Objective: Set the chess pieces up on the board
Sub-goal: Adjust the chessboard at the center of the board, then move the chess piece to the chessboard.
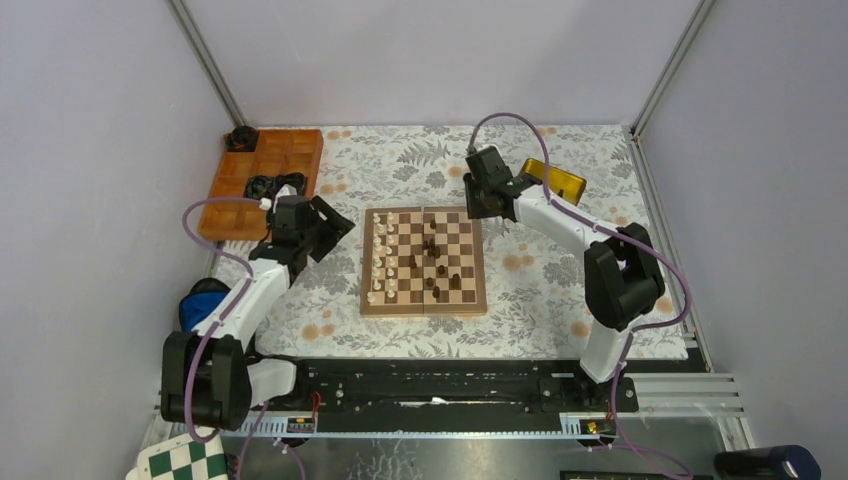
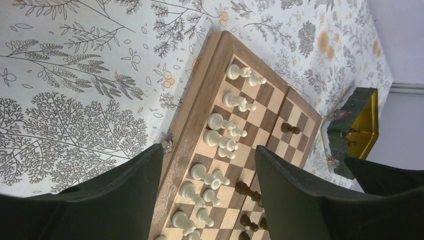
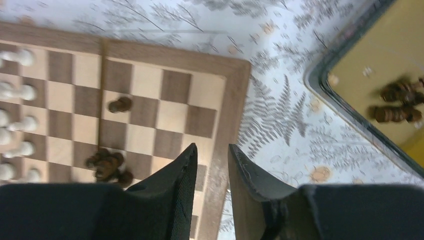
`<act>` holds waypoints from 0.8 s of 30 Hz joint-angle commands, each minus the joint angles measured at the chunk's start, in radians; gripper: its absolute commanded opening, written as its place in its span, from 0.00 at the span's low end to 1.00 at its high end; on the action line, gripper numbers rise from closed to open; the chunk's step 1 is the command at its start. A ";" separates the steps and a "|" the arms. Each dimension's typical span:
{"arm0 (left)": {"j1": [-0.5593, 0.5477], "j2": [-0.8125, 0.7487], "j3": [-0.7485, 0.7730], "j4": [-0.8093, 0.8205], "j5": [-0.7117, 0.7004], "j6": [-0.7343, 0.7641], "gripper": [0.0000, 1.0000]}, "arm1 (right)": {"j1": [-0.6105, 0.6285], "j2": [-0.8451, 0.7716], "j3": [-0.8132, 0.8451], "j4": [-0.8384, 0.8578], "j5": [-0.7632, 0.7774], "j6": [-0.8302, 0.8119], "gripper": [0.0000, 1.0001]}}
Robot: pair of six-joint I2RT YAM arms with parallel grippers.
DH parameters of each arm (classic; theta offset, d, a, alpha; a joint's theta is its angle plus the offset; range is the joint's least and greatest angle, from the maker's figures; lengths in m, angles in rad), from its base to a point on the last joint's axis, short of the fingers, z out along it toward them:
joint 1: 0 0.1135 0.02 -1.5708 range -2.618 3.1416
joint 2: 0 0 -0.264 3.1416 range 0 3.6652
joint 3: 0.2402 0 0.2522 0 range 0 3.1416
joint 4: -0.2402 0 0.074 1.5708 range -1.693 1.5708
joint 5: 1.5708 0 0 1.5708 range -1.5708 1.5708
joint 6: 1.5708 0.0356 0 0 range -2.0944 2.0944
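Two containers sit on the counter (image 1: 530,300). An orange tray (image 1: 300,150) with compartments lies at the far left. It holds a tangle of black rings (image 1: 268,186) in one compartment and another black item at its far corner. A yellow box (image 3: 385,60) lies at the far right, just off the board's corner. It holds two clumps of dark chess pieces (image 3: 397,102), too blurred to count.

The board (image 1: 470,300) lies flat in the middle of the counter, between the two arms. Cream chess pieces (image 2: 222,127) stand in two files along its left side. They look like close to sixteen, though some are cut off or overlap. About ten dark pieces (image 1: 432,262) are scattered over the middle squares, and one stands alone near the far right corner.

The left hand (image 2: 209,155) hangs over the counter, left of the board, spread wide and holding nothing. The right hand (image 3: 212,150) hangs over the board's far right border, its fingers only narrowly parted, with nothing between them
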 commanded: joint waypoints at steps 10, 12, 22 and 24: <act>0.008 -0.089 -0.015 0.051 0.024 0.060 0.94 | 0.041 0.151 0.239 0.026 -0.240 -0.057 0.41; 0.008 -0.092 -0.017 0.055 0.031 0.060 0.95 | 0.047 0.171 0.258 0.019 -0.251 -0.064 0.43; 0.008 -0.109 -0.029 0.075 0.055 0.062 0.99 | 0.076 0.248 0.308 -0.025 -0.269 -0.094 0.48; 0.008 -0.113 -0.029 0.073 0.055 0.064 0.99 | 0.079 0.254 0.310 -0.029 -0.265 -0.098 0.48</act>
